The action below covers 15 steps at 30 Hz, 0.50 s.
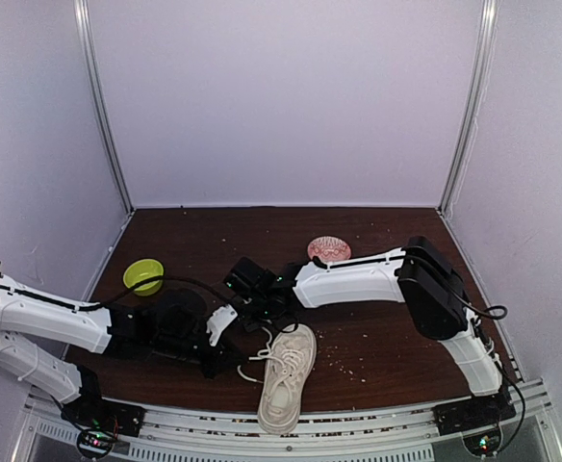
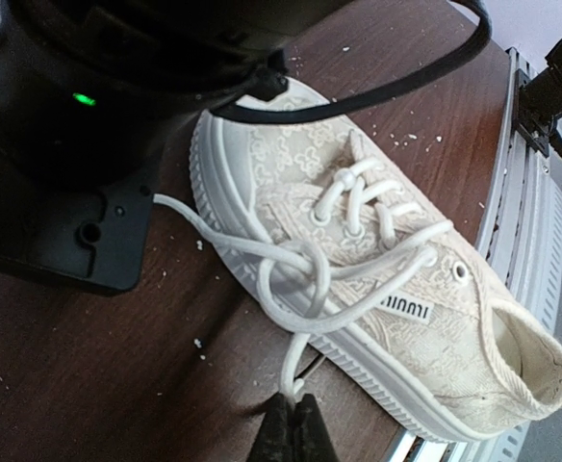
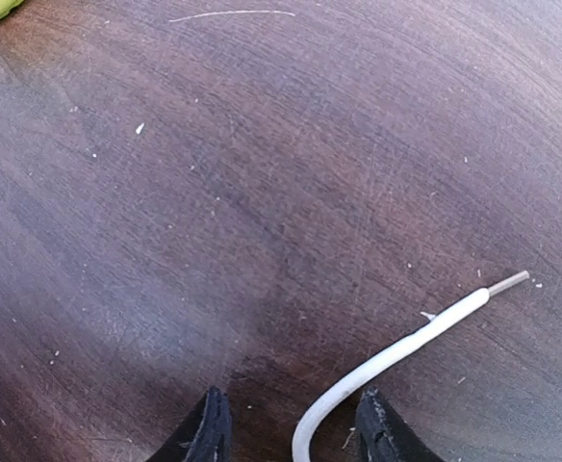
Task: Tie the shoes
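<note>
Left pincer is clamped shut on a white lace just beside the sole of the cream sneaker, which lies at the near edge of the dark bench, heel toward the rail. Right pincer stands parted, a loose lace end lying on the wood between its fingers

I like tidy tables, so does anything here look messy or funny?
Yes. Pale crumbs are sprinkled on the table beside the shoe. The shoe's heel pokes past the table's near edge over the metal rail, and its laces are a loose tangle, not a bow.
</note>
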Available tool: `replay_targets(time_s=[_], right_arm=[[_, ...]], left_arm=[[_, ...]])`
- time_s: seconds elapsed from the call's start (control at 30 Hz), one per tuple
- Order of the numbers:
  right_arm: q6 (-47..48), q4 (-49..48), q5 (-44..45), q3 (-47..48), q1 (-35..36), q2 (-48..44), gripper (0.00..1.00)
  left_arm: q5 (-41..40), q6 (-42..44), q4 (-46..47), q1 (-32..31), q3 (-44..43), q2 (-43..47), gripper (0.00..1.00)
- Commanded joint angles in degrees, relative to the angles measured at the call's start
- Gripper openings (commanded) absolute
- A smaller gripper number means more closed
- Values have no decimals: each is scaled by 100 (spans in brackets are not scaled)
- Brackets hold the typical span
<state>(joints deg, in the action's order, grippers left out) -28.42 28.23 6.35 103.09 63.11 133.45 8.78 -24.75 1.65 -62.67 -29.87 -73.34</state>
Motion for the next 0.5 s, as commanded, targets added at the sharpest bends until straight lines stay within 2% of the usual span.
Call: replay_targets(time_s=[0.0,0.1,0.27,0.33,0.47], right_arm=[[20,145,-87,122,73,341,45],[0,321,137,150,79,436,44],[-58,579,535,158,71,496,32],[-93,678,674,205,70,497,25],[-173,765,847,206,53,436,3]], left_arm=[[126,159,417,-52,-36,-15,0],[116,155,418,-52,-36,-9,0],[99,155,427,-52,-53,-20,0],[97,155,412,-52,-62,-23,0],[67,155,382,-52,-55,16,0]])
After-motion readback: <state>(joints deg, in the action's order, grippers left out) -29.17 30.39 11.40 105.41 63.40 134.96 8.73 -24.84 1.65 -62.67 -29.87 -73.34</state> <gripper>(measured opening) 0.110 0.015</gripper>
